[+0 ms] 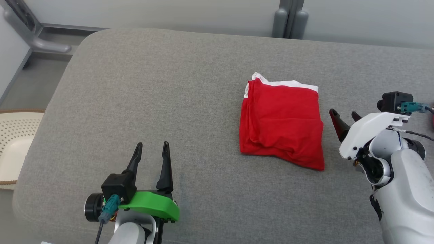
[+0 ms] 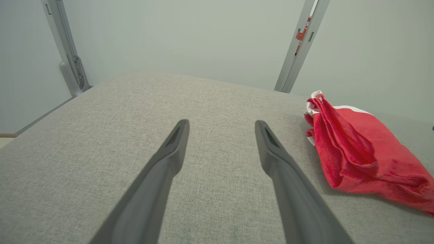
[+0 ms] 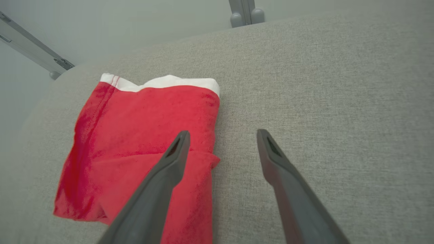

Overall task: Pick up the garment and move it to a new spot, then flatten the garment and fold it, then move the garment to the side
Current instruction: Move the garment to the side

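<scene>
The left gripper [image 2: 222,124] hovers over the grey fabric surface [image 2: 101,142], its two dark fingers spread wide with nothing between them. A folded red garment [image 2: 356,149] with white trim lies to the right, clear of the fingers.

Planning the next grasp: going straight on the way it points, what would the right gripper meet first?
Probably the right edge of the folded red-and-white garment: the open right gripper has one finger over it, the other over the grey fabric surface. Its height above them is unclear.
</scene>
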